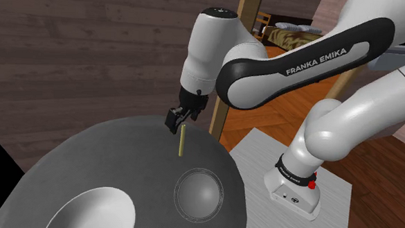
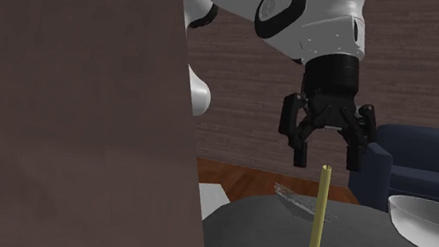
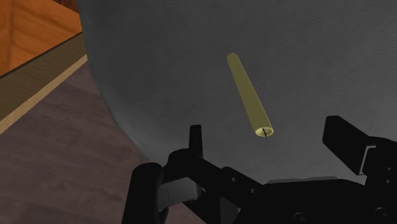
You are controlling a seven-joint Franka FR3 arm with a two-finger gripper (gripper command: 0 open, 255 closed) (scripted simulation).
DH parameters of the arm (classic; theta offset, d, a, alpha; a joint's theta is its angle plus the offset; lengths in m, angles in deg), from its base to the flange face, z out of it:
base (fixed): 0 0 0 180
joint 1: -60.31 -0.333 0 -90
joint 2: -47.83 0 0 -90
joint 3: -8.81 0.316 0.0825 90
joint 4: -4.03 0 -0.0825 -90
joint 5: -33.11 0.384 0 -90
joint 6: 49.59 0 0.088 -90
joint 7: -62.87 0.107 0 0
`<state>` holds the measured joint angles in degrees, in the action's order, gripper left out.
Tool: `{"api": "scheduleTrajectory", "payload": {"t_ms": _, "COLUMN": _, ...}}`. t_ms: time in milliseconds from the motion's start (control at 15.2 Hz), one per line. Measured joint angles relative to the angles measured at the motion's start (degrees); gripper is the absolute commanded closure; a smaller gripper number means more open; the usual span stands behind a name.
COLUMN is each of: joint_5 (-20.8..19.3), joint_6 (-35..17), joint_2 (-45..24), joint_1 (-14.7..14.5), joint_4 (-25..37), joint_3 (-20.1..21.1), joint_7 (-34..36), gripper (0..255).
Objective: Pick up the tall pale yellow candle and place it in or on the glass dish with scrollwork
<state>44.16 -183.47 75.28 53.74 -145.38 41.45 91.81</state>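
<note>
A tall, thin pale yellow candle [image 1: 181, 141] stands upright on the dark round table [image 1: 123, 155]. My gripper [image 1: 178, 120] hangs open just above its top end, touching nothing. In the second exterior view the fingers of the gripper [image 2: 325, 161] straddle the air over the tip of the candle [image 2: 317, 216]. Seen from the wrist, the candle [image 3: 249, 95] lies between and beyond the two spread fingers [image 3: 196, 141]. The round glass dish [image 1: 200, 193] rests on the table a short way from the candle, toward the stand; the dish [image 2: 296, 200] shows behind the candle.
A large white bowl [image 1: 94, 210] [image 2: 433, 224] sits on the table near its edge. The white stand [image 1: 262, 160] adjoins the table. A wooden post [image 1: 226, 97] rises behind the arm. A brown panel [image 2: 65, 108] blocks the second exterior view's left; a dark blue sofa [image 2: 428, 161] stands behind.
</note>
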Motion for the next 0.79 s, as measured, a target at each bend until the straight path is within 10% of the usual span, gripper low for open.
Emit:
{"api": "scheduleTrajectory", "payload": {"t_ms": 462, "joint_5": -0.16, "joint_6": -1.45, "joint_2": -0.88, "joint_1": 0.22, "joint_4": -0.55, "joint_3": 0.48, "joint_7": 0.29, "gripper": 0}}
{"api": "scheduleTrajectory", "payload": {"t_ms": 528, "joint_5": -0.16, "joint_6": -1.45, "joint_2": -0.88, "joint_1": 0.22, "joint_4": -0.55, "joint_3": 0.48, "joint_7": 0.29, "gripper": 255}}
{"api": "scheduleTrajectory", "payload": {"t_ms": 792, "joint_5": -0.16, "joint_6": -1.45, "joint_2": -0.88, "joint_1": 0.22, "joint_4": -0.55, "joint_3": 0.48, "joint_7": 0.29, "gripper": 255}}
